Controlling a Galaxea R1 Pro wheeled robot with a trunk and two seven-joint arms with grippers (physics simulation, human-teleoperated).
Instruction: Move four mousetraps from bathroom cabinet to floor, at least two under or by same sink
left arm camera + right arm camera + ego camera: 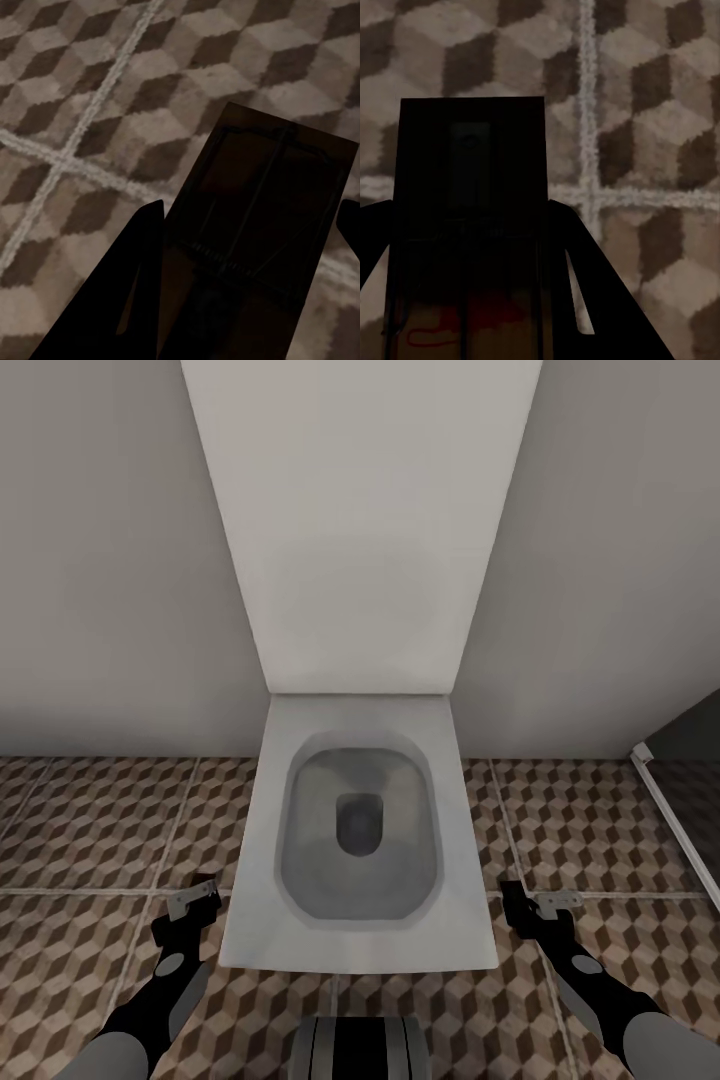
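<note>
I hold one mousetrap in each gripper above the bathroom floor (95, 830) of cube-pattern tiles. In the head view my left gripper (203, 892) is beside the toilet's left front corner, shut on a small mousetrap (186, 905). My right gripper (522, 903) is by the toilet's right side, shut on another mousetrap (557, 901). In the left wrist view the left gripper (251, 214) grips a dark flat mousetrap (262, 187) with wire parts. The right wrist view shows the right gripper (469, 221) clamping a shadowed mousetrap (472, 165). The cabinet and the sink are out of view.
A white toilet (250, 920) with its lid raised against the wall stands straight ahead, between my two arms. A dark glass shower enclosure (690, 790) with a pale frame stands at the right. Tiled floor lies open on both sides of the toilet.
</note>
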